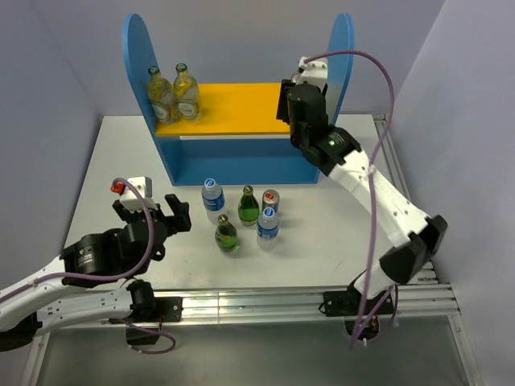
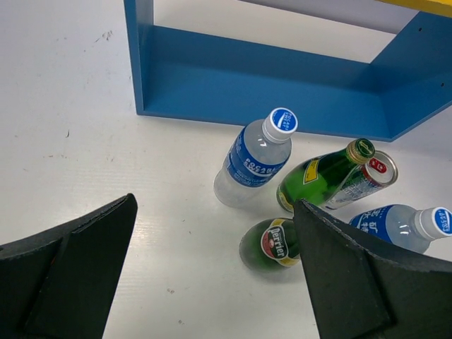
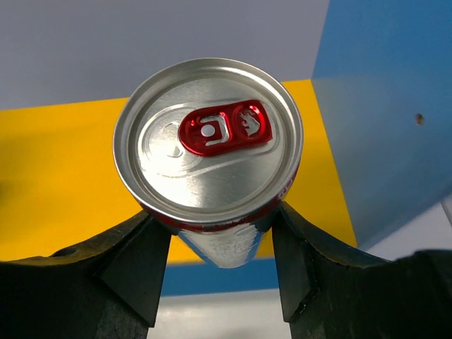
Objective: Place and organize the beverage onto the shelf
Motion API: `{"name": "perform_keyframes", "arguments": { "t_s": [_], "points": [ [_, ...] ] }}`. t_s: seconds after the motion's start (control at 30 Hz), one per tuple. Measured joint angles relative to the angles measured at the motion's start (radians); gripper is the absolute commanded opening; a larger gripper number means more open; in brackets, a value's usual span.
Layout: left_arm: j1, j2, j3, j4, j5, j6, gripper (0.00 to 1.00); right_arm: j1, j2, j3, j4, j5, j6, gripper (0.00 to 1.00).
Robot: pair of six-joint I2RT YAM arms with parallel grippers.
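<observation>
Firmly, right tool clamps red-tabbed can; left tool gapes near Perrier bottle.

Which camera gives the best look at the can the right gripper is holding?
The right wrist view: the can fills the frame, red tab clear, clamped in the right gripper. Top external: the right arm hides it. Left wrist: not in view.

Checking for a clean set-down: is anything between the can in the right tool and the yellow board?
Nothing visible. The can in the right tool hangs over bare board; the two bottles stand at its opposite end.
</observation>
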Motion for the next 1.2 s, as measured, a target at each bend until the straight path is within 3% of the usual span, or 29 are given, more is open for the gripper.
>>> {"name": "perform_keyframes", "arguments": {
  "t_s": [0.27, 0.53, 0.57, 0.6, 0.63, 0.73, 1.03, 1.07, 1.2],
  "points": [
    [0.000, 0.030, -0.005, -0.002, 0.002, 0.000, 0.99, -0.129, 0.213, 0.068, 0.045, -0.086, -0.019, 0.00],
    [0.000, 0.025, -0.006, -0.003, 0.002, -0.002, 0.99, -0.186, 0.222, 0.071, 0.062, -0.112, -0.022, 0.02],
    [0.000, 0.023, -0.006, -0.003, 0.002, -0.002, 0.99, -0.190, 0.225, 0.071, 0.066, -0.109, -0.022, 0.12],
    [0.000, 0.021, -0.006, -0.003, 0.002, -0.002, 0.99, -0.194, 0.229, 0.071, 0.073, -0.106, -0.021, 0.28],
    [0.000, 0.018, -0.006, -0.003, 0.002, -0.002, 0.99, -0.195, 0.232, 0.071, 0.080, -0.103, -0.021, 0.59],
    [0.000, 0.015, -0.006, -0.004, 0.002, -0.003, 0.99, -0.195, 0.234, 0.070, 0.091, -0.101, -0.011, 0.81],
    [0.000, 0.018, -0.006, -0.007, 0.002, -0.008, 0.99, -0.189, 0.201, -0.001, 0.094, -0.111, 0.019, 0.92],
    [0.000, 0.019, -0.006, -0.008, 0.002, -0.010, 0.99, -0.187, 0.183, -0.017, 0.087, -0.111, 0.024, 1.00],
    [0.000, 0.023, -0.006, -0.008, 0.001, -0.011, 0.99, -0.151, 0.078, -0.076, 0.072, -0.099, 0.039, 1.00]
  ]
}}
